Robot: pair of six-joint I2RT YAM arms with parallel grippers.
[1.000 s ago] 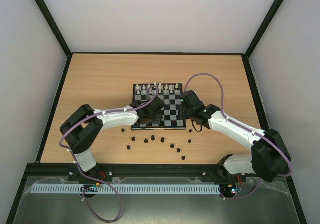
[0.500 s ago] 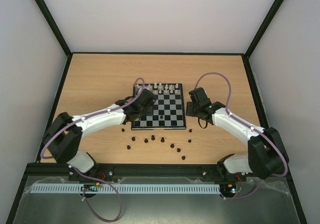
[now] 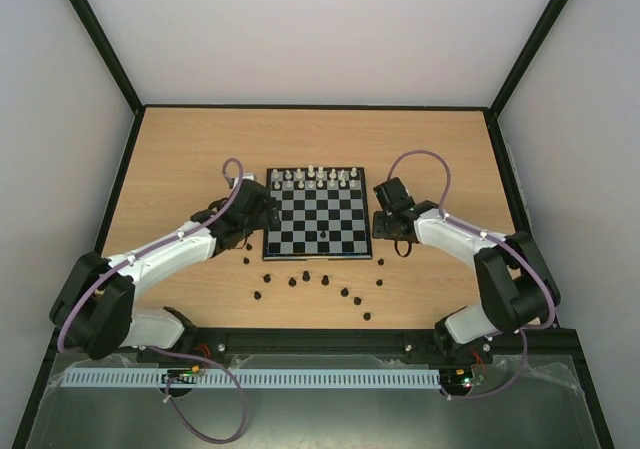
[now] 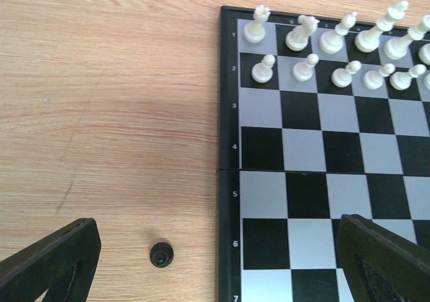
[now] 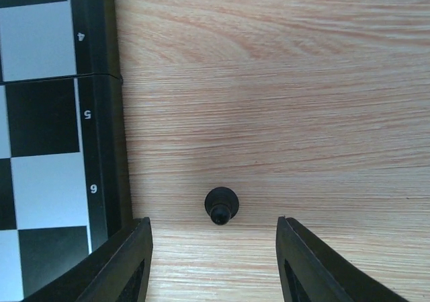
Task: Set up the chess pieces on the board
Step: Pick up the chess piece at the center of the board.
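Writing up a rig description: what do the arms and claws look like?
Both the left arm and right arm have white links with black joint housings. A thin purple cable loops along each. The left claw and right claw have black, wedge-shaped fingers.

A pale wood-grain surface (image 3: 200,149) fills the enclosure, edged by a thin black border (image 3: 117,189). Plain white walls (image 3: 310,29) rise at the far side and on both flanks, meeting at dark corner struts (image 3: 97,39). Along the near edge runs a black rail (image 3: 320,341). Below it a white slotted strip (image 3: 300,378) lies on a shiny grey sheet (image 3: 560,409). The light is soft and even, and the shadows are faint.
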